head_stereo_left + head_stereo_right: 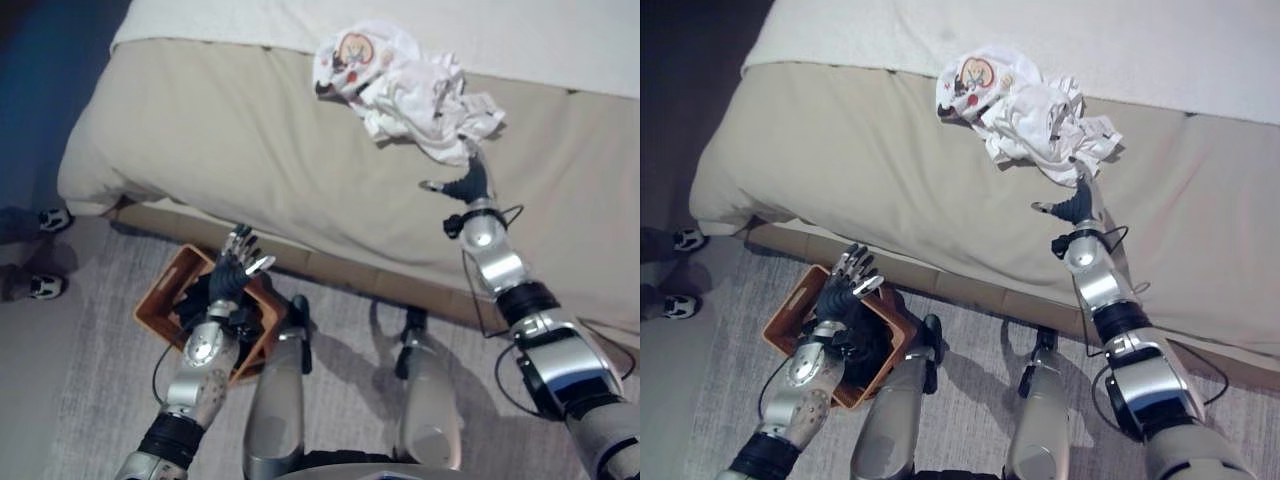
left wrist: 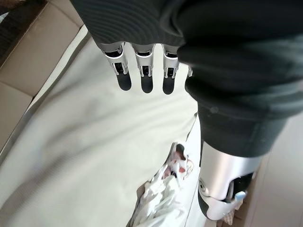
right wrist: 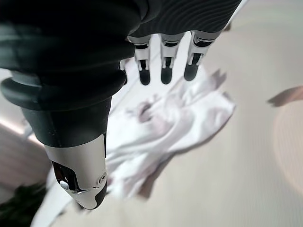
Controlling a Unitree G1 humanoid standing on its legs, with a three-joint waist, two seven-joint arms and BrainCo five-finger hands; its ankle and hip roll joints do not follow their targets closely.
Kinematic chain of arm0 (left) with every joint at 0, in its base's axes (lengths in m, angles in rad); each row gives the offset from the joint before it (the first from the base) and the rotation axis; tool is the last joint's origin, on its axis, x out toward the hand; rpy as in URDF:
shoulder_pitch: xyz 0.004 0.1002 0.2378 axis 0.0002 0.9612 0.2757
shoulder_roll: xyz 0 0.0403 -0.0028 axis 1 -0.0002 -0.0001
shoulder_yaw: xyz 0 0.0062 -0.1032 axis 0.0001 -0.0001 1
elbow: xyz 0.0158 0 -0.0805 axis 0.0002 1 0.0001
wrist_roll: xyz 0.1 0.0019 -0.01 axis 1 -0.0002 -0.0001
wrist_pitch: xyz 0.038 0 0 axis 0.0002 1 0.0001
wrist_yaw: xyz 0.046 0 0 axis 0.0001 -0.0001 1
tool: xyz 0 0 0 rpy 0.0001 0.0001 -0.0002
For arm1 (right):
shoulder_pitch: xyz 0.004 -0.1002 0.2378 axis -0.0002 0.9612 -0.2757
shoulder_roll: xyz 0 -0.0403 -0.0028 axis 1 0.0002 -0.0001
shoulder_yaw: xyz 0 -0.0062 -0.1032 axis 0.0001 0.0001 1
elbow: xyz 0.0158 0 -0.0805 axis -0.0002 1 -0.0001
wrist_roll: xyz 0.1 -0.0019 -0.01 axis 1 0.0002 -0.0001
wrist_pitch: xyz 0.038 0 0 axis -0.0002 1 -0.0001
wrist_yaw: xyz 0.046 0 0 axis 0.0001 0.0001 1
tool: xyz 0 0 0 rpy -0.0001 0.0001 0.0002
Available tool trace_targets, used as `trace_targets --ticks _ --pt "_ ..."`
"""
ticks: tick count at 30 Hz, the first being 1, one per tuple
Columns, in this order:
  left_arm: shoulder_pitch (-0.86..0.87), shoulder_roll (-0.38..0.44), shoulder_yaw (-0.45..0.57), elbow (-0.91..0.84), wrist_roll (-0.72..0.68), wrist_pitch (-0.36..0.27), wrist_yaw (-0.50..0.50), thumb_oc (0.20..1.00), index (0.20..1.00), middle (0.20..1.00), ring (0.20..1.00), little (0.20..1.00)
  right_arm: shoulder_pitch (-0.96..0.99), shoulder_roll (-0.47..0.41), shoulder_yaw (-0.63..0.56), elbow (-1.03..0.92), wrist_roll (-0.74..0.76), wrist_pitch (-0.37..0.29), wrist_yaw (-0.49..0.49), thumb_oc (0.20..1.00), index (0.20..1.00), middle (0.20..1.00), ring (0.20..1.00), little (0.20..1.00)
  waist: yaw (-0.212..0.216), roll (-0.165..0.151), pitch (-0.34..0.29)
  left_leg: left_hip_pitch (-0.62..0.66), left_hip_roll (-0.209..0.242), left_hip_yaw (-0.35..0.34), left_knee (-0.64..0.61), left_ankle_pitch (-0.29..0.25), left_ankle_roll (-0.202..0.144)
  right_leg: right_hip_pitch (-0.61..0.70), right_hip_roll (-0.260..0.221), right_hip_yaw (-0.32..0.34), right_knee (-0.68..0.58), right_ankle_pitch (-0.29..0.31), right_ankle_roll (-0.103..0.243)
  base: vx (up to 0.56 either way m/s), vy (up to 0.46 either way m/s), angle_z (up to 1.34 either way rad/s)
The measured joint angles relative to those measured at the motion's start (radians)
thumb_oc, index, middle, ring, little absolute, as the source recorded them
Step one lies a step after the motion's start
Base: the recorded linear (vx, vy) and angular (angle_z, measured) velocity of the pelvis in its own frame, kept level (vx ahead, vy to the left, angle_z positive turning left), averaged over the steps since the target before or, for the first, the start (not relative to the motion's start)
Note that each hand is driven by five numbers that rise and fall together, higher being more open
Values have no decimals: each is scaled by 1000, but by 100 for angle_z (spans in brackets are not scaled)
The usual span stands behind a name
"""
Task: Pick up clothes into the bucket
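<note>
A crumpled heap of white clothes (image 1: 405, 85) with a printed patch lies on the beige bed (image 1: 250, 150), near its far side. My right hand (image 1: 466, 184) is stretched out over the bed, open, its fingers straight and just short of the heap's near edge; the clothes (image 3: 161, 127) show right past its fingertips. An orange bucket (image 1: 165, 290) stands on the floor at the foot of the bed. My left hand (image 1: 236, 268) hovers above the bucket, open, fingers spread and holding nothing. The clothes (image 2: 161, 194) also show in the left wrist view.
A white blanket (image 1: 480, 25) covers the far part of the bed. A person's feet in black and white shoes (image 1: 45, 250) stand on the floor at the left. Grey carpet (image 1: 100, 350) lies around the bucket.
</note>
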Motion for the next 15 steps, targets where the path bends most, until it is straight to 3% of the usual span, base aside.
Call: trace_targets --ticks 4,15 --pt "-3 -1 -1 -19 0 -5 15 1000 1000 1000 1000 1000 -126 -84 14 88 -29 22 -38 1000 1000 1000 1000 1000 25 3 14 -114 -1 -17 36 3 -4 -116 2 -3 51 21 -17 -17 -2 9" --pt "-14 0 -5 -57 9 -22 70 1000 1000 1000 1000 1000 -351 -168 81 208 -145 82 -133 1000 1000 1000 1000 1000 57 3 17 -262 -17 -69 84 4 -4 -265 -31 -34 176 -21 -38 13 -8 13"
